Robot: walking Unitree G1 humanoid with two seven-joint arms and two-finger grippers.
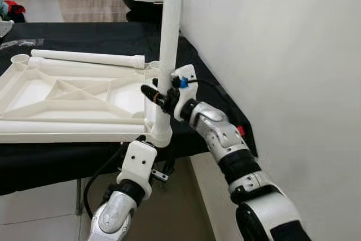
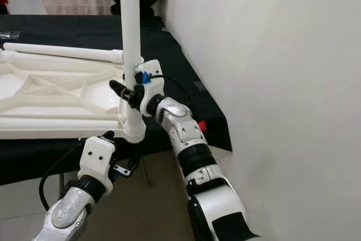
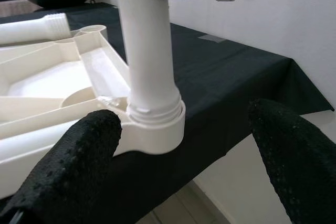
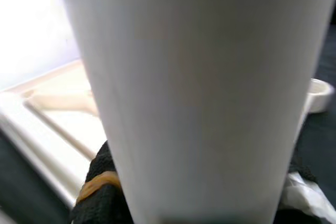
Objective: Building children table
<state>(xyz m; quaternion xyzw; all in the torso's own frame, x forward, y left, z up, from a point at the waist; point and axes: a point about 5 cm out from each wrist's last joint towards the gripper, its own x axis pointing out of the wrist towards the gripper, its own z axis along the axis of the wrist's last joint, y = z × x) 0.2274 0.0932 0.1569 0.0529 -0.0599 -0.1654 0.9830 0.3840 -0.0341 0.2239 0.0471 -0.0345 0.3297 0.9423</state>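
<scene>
In right end effector (image 1: 159,95): upright leg (image 1: 169,43)

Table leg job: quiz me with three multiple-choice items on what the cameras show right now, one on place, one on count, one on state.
1. Where does the upright table leg stand?
A. In the corner socket of the upturned tabletop nearest the robot
B. Flat on the black cloth
C. On the floor

2. How many loose legs lie at the tabletop's far edge?
A. None
B. One
C. Three

3. What is the right gripper doing?
A. Hanging idle
B. Open above the cloth
C. Shut on the upright leg

Answers: 1 A, its threaded end sits in the socket; 2 B, a single white tube lies there; 3 C, its fingers clamp the leg, while the left gripper stands open beside the socket.
</scene>
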